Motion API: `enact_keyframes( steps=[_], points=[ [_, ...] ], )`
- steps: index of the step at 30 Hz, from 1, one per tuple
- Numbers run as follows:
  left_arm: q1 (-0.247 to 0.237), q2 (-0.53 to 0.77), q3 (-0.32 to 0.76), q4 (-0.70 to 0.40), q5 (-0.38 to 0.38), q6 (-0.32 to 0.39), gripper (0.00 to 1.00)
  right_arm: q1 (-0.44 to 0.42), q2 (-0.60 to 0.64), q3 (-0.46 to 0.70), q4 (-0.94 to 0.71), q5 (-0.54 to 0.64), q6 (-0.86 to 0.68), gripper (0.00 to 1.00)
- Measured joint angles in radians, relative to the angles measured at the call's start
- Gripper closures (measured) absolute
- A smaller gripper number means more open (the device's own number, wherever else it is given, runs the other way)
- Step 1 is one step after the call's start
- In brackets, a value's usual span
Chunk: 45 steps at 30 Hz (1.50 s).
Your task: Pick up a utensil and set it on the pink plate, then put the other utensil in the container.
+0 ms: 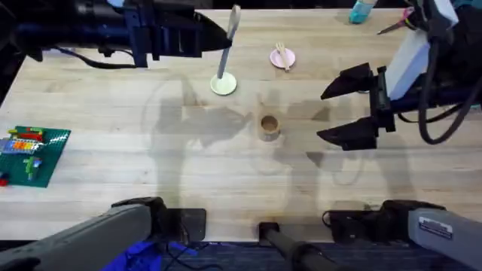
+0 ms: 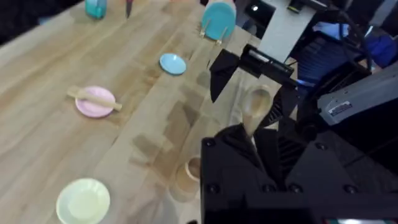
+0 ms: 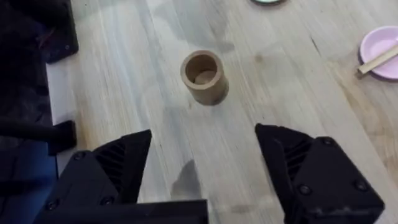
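Observation:
The wooden fork (image 1: pixel 283 54) lies across the pink plate (image 1: pixel 287 63) at the far middle of the table; the left wrist view shows the pair too, the fork (image 2: pixel 93 99) on the plate (image 2: pixel 87 107). My left gripper (image 1: pixel 220 35) is raised high and shut on the wooden spoon (image 1: pixel 229 41), whose bowl (image 2: pixel 256 107) sticks up past the fingers (image 2: pixel 231 142). The brown container (image 1: pixel 269 126) stands upright mid-table, empty in the right wrist view (image 3: pixel 203 76). My right gripper (image 1: pixel 348 105) hovers open to the container's right, holding nothing.
A pale yellow plate (image 1: pixel 224 85) sits left of the pink plate, under the raised spoon. A light blue plate (image 2: pixel 172 63) lies farther along the table. A green brick baseplate (image 1: pixel 34 154) is at the left edge. A teal object (image 1: pixel 361 11) stands at the far right.

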Motion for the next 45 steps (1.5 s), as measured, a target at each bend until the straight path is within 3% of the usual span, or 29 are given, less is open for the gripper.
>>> enact_keyframes(
  steps=[7,17,26,30,34,40,45],
  points=[
    [0.000,0.000,-0.021,-0.007,0.090,0.165,0.959,-0.031,0.000,0.000,-0.006,-0.004,-0.020,0.005],
    [0.000,0.000,-0.180,-0.006,0.208,0.383,0.959,-0.056,0.000,0.000,-0.027,-0.003,-0.049,0.006],
    [0.000,0.001,-0.244,0.028,0.237,0.471,0.959,-0.056,0.000,0.000,-0.026,-0.003,-0.057,0.005],
    [-0.026,0.001,-0.246,0.057,0.231,0.486,0.959,-0.056,0.000,0.000,-0.026,-0.003,-0.057,0.004],
    [-0.081,0.001,-0.246,0.128,0.187,0.466,0.959,-0.056,0.000,0.000,-0.026,-0.003,-0.057,0.005],
    [-0.144,0.001,-0.246,0.284,0.099,0.325,0.959,-0.056,0.000,0.000,-0.026,-0.003,-0.060,0.005],
    [-0.224,0.001,-0.250,0.391,0.011,0.230,0.959,-0.056,0.000,0.000,-0.026,-0.003,-0.060,0.006]
  ],
)
